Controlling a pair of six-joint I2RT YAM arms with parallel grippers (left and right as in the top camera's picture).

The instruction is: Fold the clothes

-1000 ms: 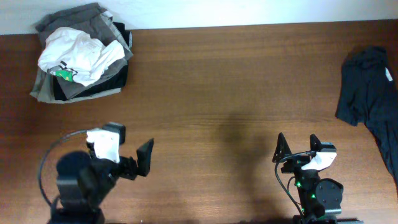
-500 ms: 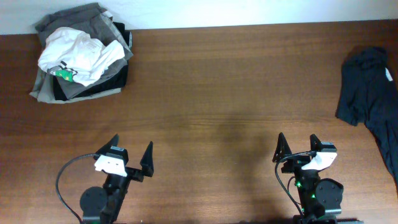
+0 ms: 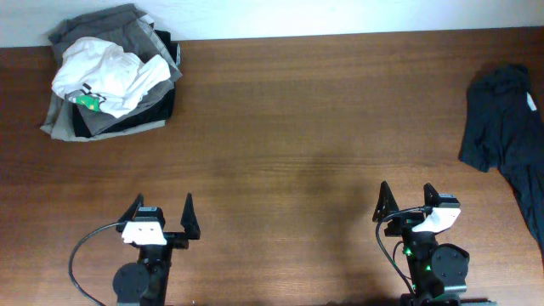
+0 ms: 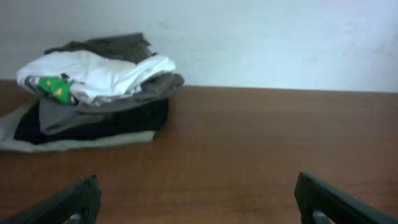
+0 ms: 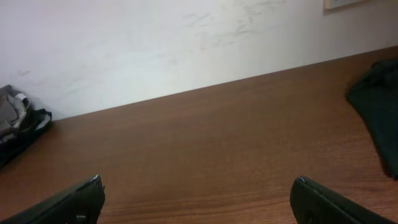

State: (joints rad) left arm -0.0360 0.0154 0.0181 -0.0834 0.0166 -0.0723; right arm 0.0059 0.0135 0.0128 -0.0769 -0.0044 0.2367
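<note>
Hovering left gripper (image 3: pixel 161 206) and right gripper (image 3: pixel 405 197), jaws spread wide, empty. Seeing T-shirt (image 3: pixel 106 72) crumpled atop pile (image 3: pixel 136 119) well ahead-left of left gripper, navy garment (image 3: pixel 503 127) ahead-right of right gripper.

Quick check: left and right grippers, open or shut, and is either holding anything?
Left gripper: open, jaws wide, holding nothing.
Right gripper: open, jaws wide, holding nothing.
</note>
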